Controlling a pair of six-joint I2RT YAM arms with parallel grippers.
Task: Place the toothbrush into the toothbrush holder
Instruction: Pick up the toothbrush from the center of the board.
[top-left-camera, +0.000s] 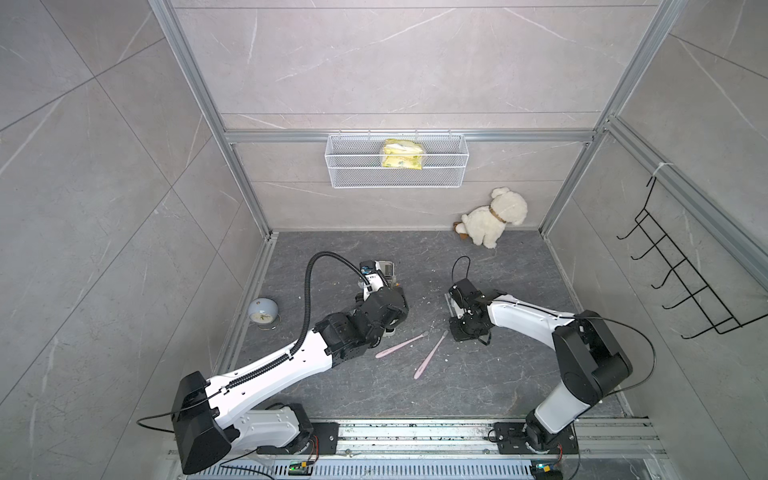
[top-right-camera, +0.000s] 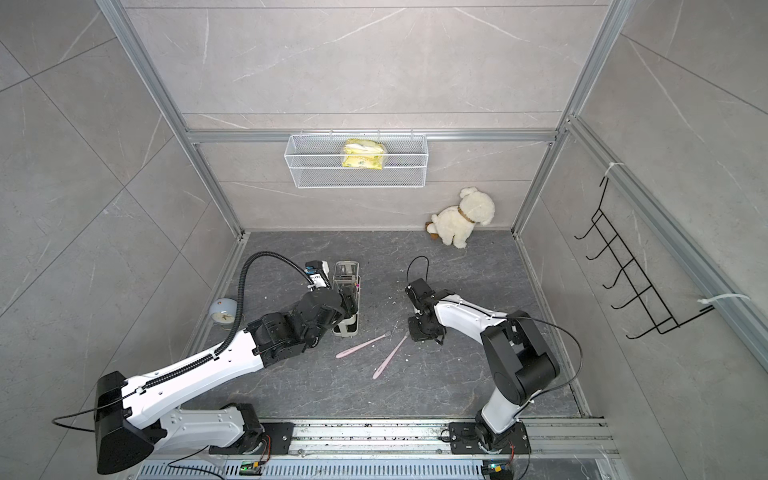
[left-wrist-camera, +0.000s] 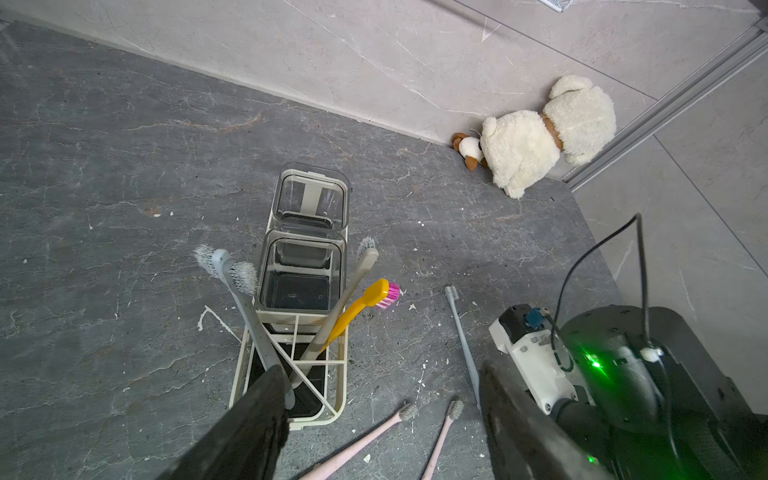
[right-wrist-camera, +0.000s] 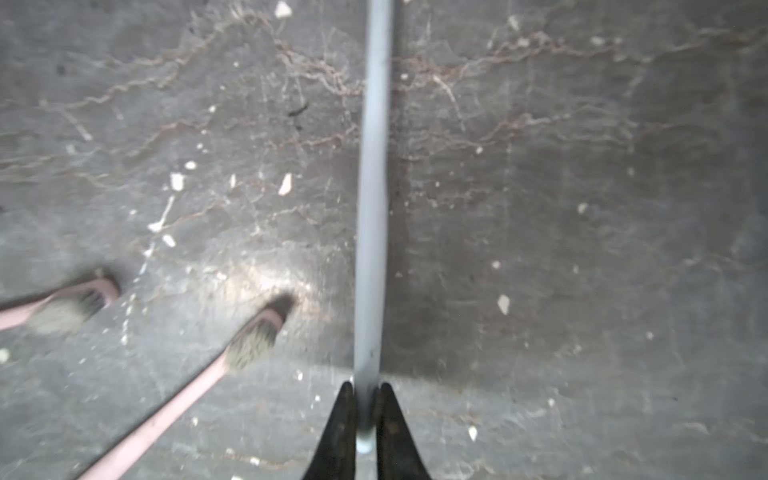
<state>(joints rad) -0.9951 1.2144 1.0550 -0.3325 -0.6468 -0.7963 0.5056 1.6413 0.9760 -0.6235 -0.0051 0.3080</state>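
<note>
On the floor (right-wrist-camera: 582, 249), right gripper (right-wrist-camera: 366, 386): pinching grey toothbrush (right-wrist-camera: 374, 166) end.
Left gripper (left-wrist-camera: 382, 368): spread wide above toothbrush holder (left-wrist-camera: 338, 399) rim.

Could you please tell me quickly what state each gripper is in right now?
Left gripper: open, holding nothing.
Right gripper: closed on the slim grey plastic toothbrush.

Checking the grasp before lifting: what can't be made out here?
Right wrist view: head of the grey toothbrush, cut off by the edge.
In a top view: most of the toothbrush holder, behind the left arm.
Left wrist view: handle ends of the pink toothbrushes, cut off by the edge.
</note>
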